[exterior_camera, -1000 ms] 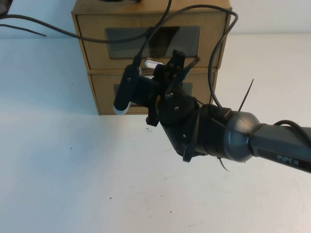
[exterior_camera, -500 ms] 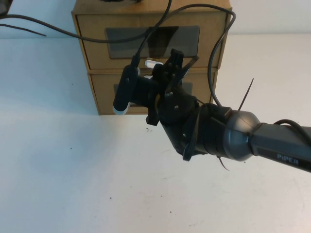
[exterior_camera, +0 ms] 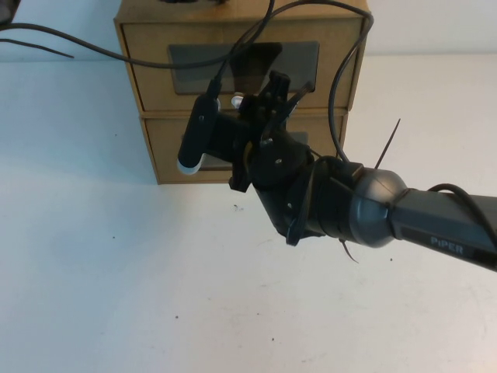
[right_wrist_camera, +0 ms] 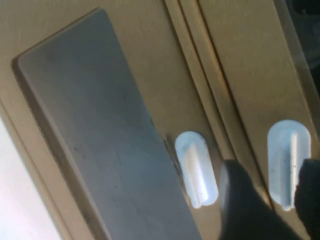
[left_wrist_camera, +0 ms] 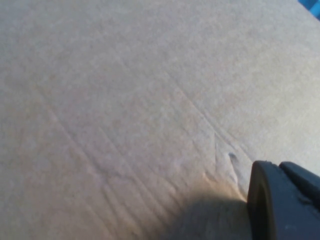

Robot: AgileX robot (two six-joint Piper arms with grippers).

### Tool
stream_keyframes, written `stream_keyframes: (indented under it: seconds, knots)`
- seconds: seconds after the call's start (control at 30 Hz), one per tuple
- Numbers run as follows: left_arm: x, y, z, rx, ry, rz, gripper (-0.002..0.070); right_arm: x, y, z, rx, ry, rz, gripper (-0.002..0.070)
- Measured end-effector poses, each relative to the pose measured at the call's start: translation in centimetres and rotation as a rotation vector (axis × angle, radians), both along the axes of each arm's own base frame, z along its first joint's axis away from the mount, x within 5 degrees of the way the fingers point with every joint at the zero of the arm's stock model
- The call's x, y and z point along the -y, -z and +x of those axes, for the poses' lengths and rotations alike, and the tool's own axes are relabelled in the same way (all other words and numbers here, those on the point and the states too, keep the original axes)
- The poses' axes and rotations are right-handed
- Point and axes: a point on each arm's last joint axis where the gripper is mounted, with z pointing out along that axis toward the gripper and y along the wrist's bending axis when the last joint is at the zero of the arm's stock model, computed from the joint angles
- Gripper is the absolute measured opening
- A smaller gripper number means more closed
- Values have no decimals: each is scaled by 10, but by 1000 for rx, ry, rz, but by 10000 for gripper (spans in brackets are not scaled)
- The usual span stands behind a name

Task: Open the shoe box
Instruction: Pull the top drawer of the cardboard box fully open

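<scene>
Cardboard shoe box (exterior_camera: 147,78), drawer type, one of two stacked at the back of the table (exterior_camera: 116,272). Probably light and stiff; the front would dent. Take hold at the white pull tab (right_wrist_camera: 287,165). Right gripper (right_wrist_camera: 274,175) parted, astride the tab. Left gripper (left_wrist_camera: 280,200) close against cardboard, state unreadable.

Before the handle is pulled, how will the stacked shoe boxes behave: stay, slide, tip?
Probably light: the shoe boxes are plain cardboard, so they may slide when the right gripper, open around a white handle, pulls. The left gripper, close against a cardboard panel, might steady them. That panel likely dents easily; creases show.
</scene>
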Motion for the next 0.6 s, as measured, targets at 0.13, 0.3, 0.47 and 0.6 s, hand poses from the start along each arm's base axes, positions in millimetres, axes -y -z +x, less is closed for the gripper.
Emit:
stream_keyframes:
  seconds: [0.13,0.3,0.47,0.6]
  knots:
    - [0,0,0,0,0,0,-4,-1,1,-1,-6,-15,3,200]
    - [0,0,0,-14,-11,-10,-4,0,0,2,-9,-24,6,191]
    - [0,0,0,-38,-30,-27,-4,5,0,7,-9,-15,6,190]
    - [0,0,0,-64,-51,-45,-4,6,0,8,-11,-18,10,190]
